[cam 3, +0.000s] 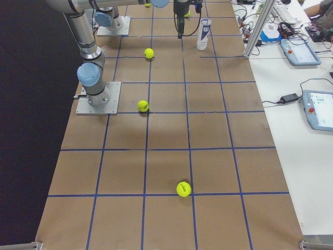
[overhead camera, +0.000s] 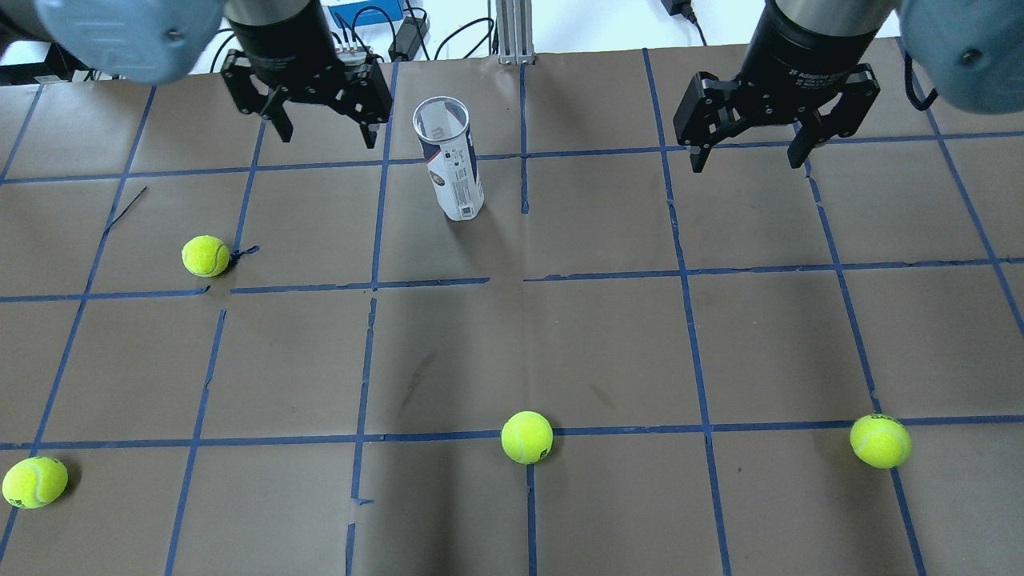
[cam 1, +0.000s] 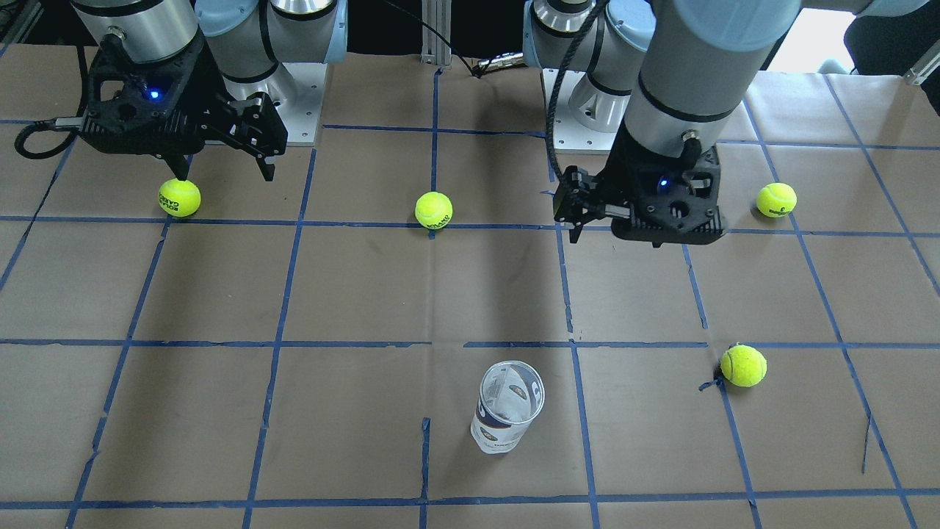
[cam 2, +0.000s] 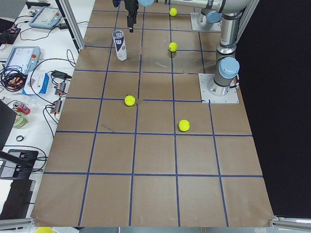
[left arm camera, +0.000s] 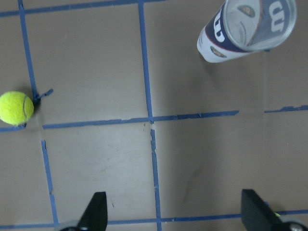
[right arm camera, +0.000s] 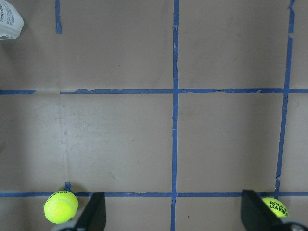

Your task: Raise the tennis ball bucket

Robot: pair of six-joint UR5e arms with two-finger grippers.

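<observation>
The tennis ball bucket (overhead camera: 450,160) is a clear tube with a white-and-navy label. It stands upright and empty on the brown table, at the far middle in the overhead view. It also shows in the front view (cam 1: 507,410), at the left wrist view's top right (left arm camera: 245,31) and in the side view (cam 2: 119,45). My left gripper (overhead camera: 326,136) is open and empty, held above the table just left of the bucket and apart from it. My right gripper (overhead camera: 747,160) is open and empty, well to the bucket's right. Only the bucket's base shows in the right wrist view (right arm camera: 9,21).
Several yellow-green tennis balls lie loose on the table: one near the left gripper (overhead camera: 206,256), one at the near left (overhead camera: 34,482), one at the near middle (overhead camera: 526,437), one at the near right (overhead camera: 880,441). Blue tape lines grid the brown paper.
</observation>
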